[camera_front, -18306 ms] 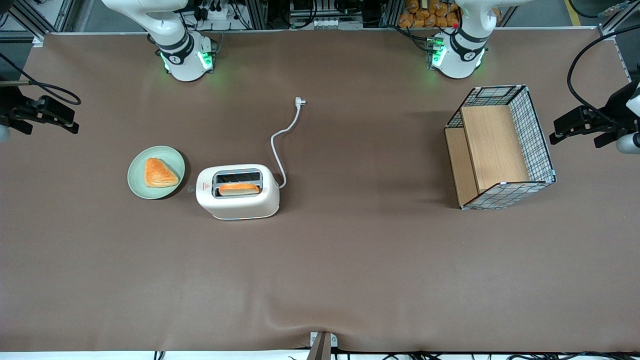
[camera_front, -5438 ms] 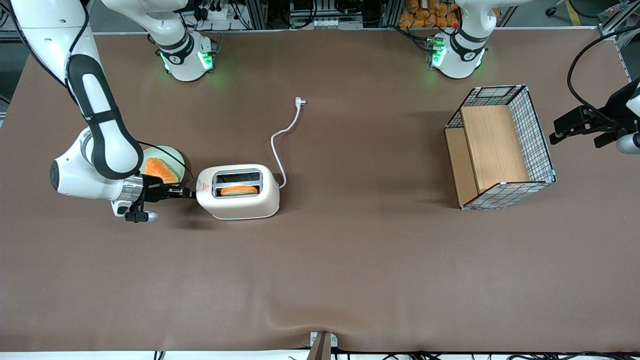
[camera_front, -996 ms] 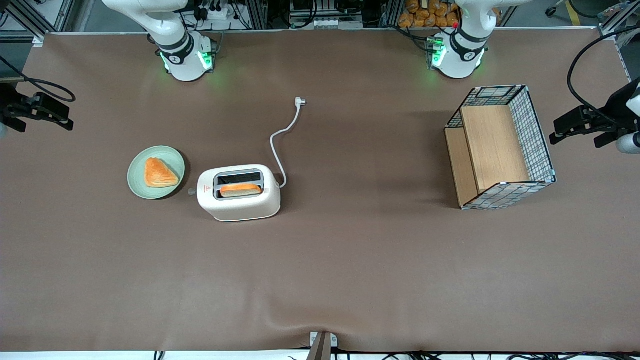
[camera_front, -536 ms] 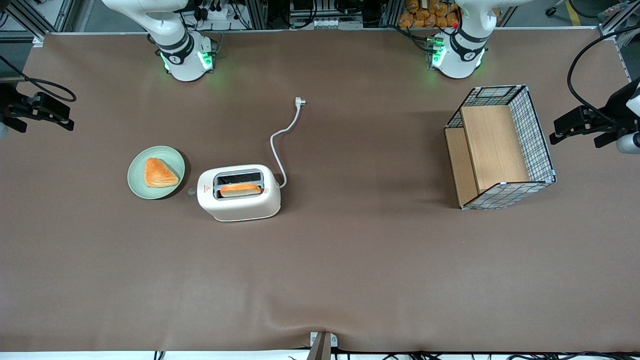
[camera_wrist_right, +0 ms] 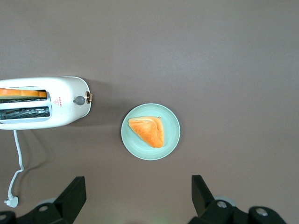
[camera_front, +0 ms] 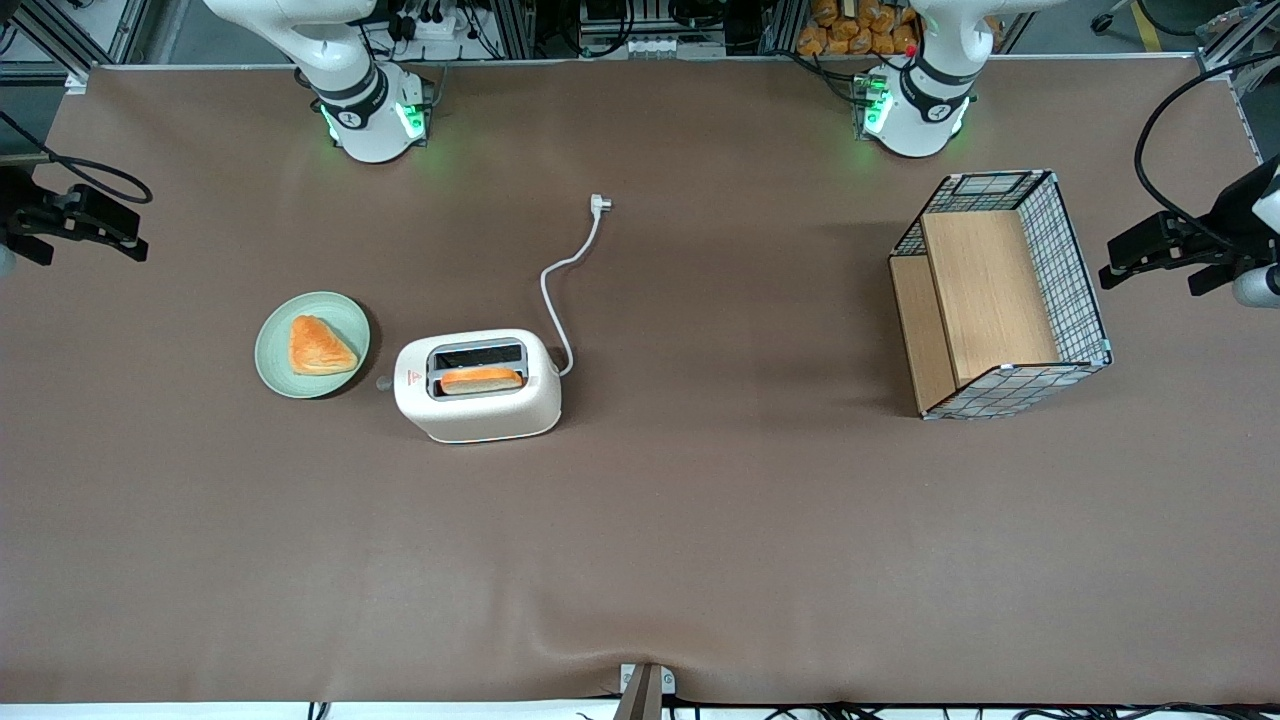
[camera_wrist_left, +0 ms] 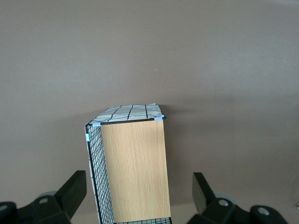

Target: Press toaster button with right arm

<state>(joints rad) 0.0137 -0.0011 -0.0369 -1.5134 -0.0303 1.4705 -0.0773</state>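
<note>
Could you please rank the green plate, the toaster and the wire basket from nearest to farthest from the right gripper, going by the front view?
The gripper is open, at the working arm's table end.
1. Green plate, beside the toaster.
2. Toaster, mid-table.
3. Wire basket, toward the parked arm's end.

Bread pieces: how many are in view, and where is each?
2. One slice sits in the toaster slot nearer the front camera; a triangular piece lies on the green plate beside it. The gripper, open, hangs high above the plate.
</note>
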